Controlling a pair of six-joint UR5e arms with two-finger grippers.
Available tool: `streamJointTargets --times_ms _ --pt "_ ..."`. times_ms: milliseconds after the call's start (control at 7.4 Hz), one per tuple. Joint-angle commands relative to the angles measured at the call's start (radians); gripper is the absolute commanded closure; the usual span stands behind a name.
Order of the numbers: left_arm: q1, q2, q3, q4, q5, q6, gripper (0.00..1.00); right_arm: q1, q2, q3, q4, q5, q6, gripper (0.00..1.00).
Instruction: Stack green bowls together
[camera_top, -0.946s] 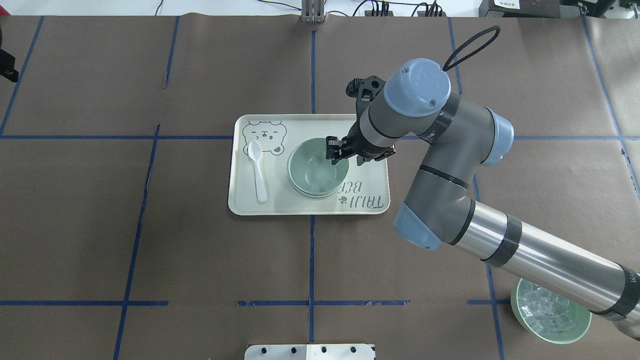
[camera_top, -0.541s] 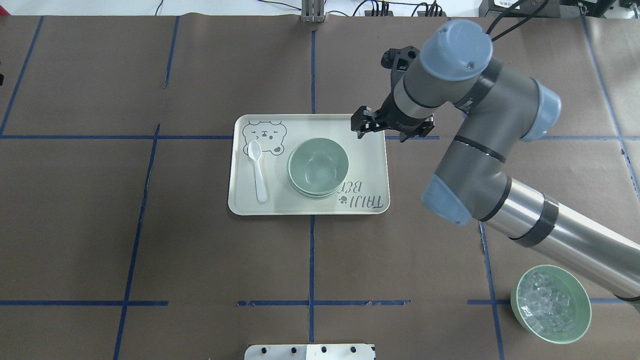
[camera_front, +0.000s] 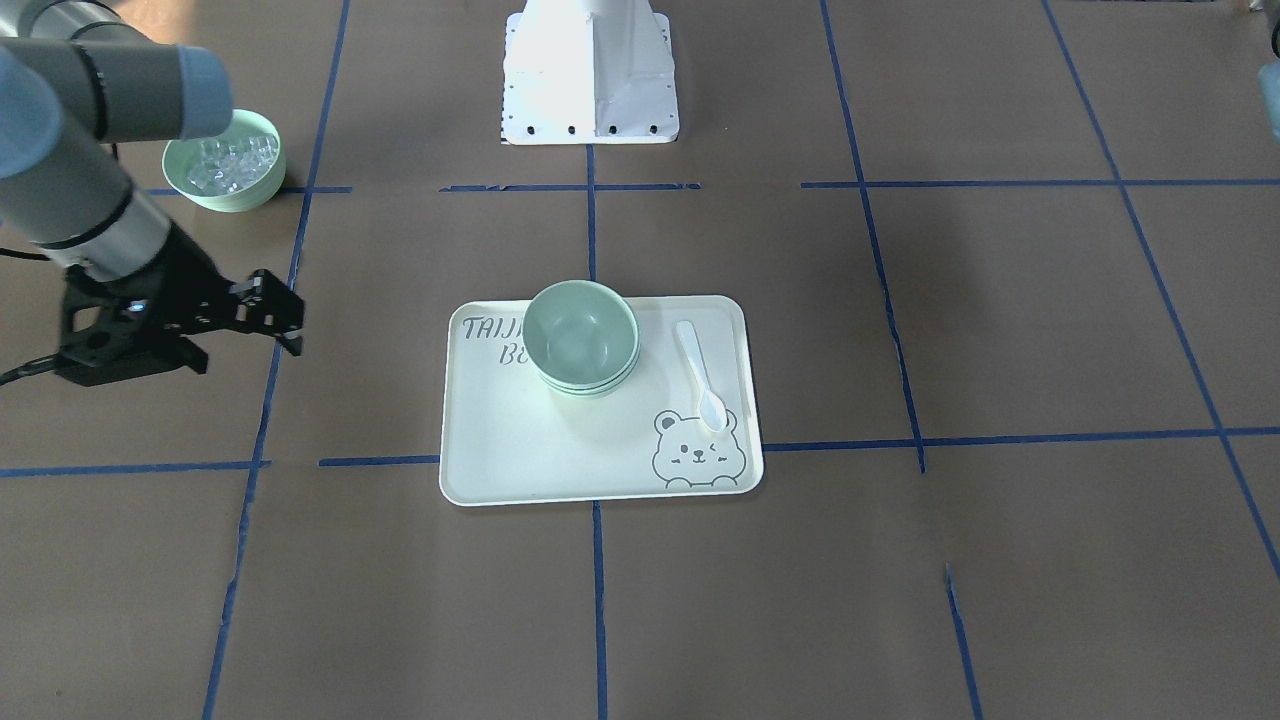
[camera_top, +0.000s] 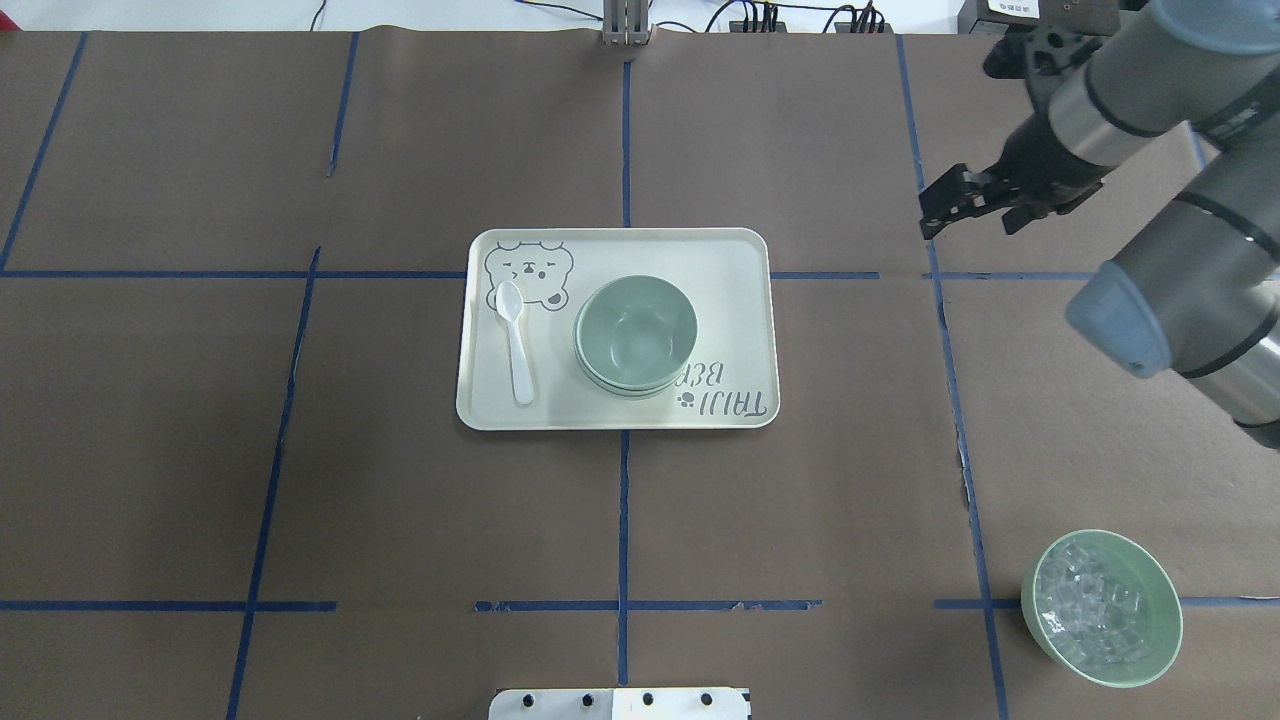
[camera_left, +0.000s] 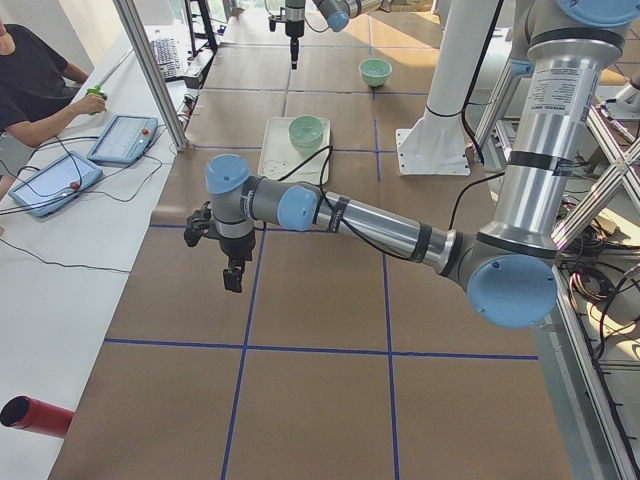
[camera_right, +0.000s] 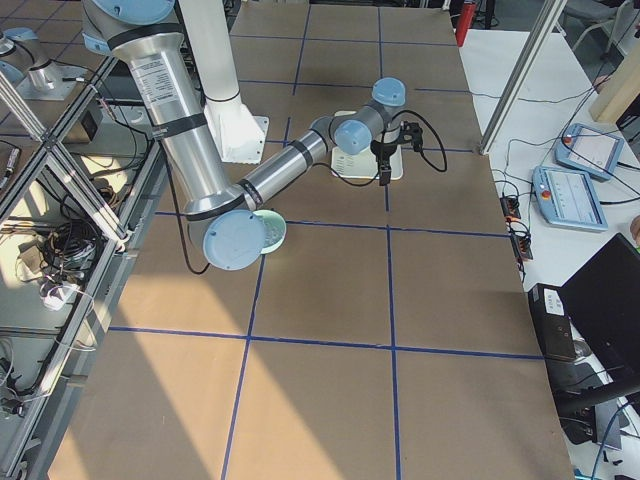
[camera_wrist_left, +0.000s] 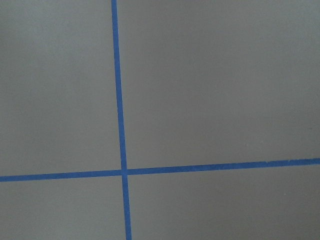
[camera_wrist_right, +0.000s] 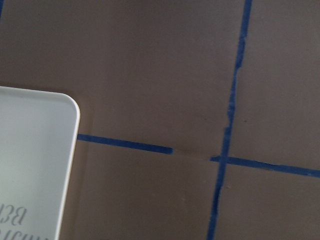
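My green bowls (camera_top: 636, 335) sit nested in one stack on the tray (camera_top: 720, 260), mouths up and level. They are round, smooth and pale mint, and the top one's plain inside is empty. Thin rim edges of the lower bowls show just under the top rim (camera_front: 581, 335); I cannot count them surely. The stack stands near the tray's middle, toward its lettered end, covering part of the lettering.

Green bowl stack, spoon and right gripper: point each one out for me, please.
green bowls (camera_top: 636, 335): overhead view, inside of the top bowl of the stack.
spoon (camera_top: 519, 350): overhead view, middle of its white handle.
right gripper (camera_top: 966, 230): overhead view, midway between its open fingertips.
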Motion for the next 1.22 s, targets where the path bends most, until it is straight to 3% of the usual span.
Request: streamJointTargets --times_ms 0,405,676,1081 --pt "-0.023 0.082 0.070 -0.004 -0.111 0.117 0.00 0.185 -0.198 -0.006 0.001 0.059 -0.382 0.00" --pt "-0.047 0.127 0.078 -0.002 -0.115 0.145 0.00 0.332 -0.370 -0.039 0.012 0.072 -0.471 0.00" --pt "-0.068 0.126 0.072 0.004 -0.112 0.144 0.00 0.396 -0.354 -0.093 0.014 0.124 -0.489 0.00" --pt "-0.121 0.152 0.063 0.004 -0.106 0.142 0.00 0.433 -0.366 -0.157 0.014 0.116 -0.486 0.00"
